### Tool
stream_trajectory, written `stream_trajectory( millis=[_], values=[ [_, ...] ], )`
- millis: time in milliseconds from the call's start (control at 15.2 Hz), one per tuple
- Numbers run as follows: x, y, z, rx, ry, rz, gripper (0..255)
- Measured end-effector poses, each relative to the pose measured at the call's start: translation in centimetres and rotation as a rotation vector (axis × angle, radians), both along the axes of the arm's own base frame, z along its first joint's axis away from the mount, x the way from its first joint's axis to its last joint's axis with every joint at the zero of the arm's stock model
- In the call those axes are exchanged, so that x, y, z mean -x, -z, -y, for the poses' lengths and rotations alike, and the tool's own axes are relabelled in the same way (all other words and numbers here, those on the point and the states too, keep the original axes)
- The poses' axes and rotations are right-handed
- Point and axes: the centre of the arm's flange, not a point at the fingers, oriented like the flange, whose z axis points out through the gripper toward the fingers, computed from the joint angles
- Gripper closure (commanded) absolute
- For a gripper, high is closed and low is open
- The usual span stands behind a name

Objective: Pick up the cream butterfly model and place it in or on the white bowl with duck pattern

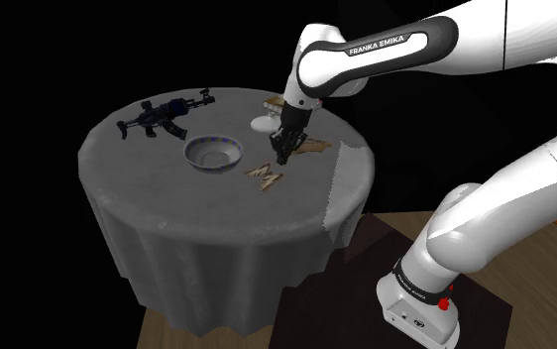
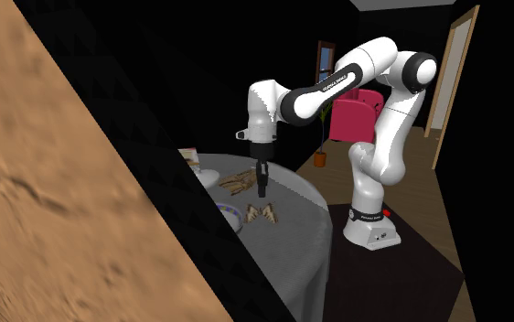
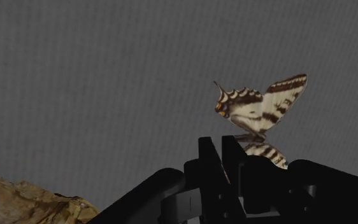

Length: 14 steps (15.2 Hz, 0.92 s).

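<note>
Grey-clothed table [image 1: 138, 174] carries the bowl [image 1: 212, 154] near the butterfly [image 1: 265, 174] in shoulder view; wrist view reveals the gripper [image 3: 220, 143] closed, gripping nothing.

A round desk [image 1: 217, 238] is draped in a grey cloth that hangs in folds down its sides. Below it lies a light wooden floor [image 1: 163, 327], with a dark rug [image 1: 366, 248] beside it. Around the desk is a black area. In the second exterior view a slanted brown wooden panel [image 2: 45, 183] covers that view's left. Farther back stand a magenta armchair [image 2: 354, 119], a potted plant [image 2: 320, 155] and a pale wooden door frame [image 2: 455, 82].
</note>
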Motion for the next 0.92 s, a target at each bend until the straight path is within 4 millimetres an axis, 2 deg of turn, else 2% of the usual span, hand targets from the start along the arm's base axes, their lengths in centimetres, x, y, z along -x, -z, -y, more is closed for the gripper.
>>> stream_trajectory(
  millis=[330,396,462,528,594,726,924],
  values=[
    [0.0,0.0,0.0,0.000,0.000,0.000,255],
    [0.0,0.0,0.0,0.000,0.000,0.000,0],
    [0.0,0.0,0.0,0.000,0.000,0.000,0],
    [-0.6,-0.2,-1.4,0.035,-0.105,-0.012,0],
    [-0.6,-0.2,-1.4,0.041,-0.138,-0.011,0],
    [-1.2,-0.2,-2.2,0.038,-0.088,-0.039,0],
    [-3.8,0.2,-4.3,0.042,0.072,-0.164,0]
  ],
)
